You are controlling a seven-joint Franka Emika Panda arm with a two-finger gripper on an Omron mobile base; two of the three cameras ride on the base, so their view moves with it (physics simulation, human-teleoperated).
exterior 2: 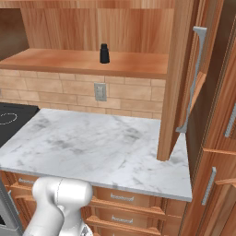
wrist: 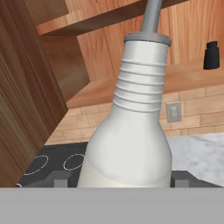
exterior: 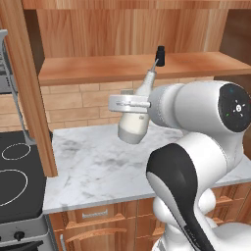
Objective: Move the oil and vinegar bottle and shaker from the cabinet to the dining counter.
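Closest to the lens: oil and vinegar bottle [wrist: 131,131], pinched at its wide base between gripper [wrist: 126,178] jaws set far apart, neck and spout pointing up and away along the hand's line. Held clear above marble worktop [exterior: 93,166], already out of cabinet [exterior: 122,68], long axis leaning slightly, spout toward the shelf. Shaker [exterior 2: 104,53] upright on the cabinet shelf, far and to the right of the held bottle, well apart from it. Dining counter nowhere visible, so probably a turn or a drive of the base needed before setting down. Judged step: carrying the bottle away, shaker left for a second trip.
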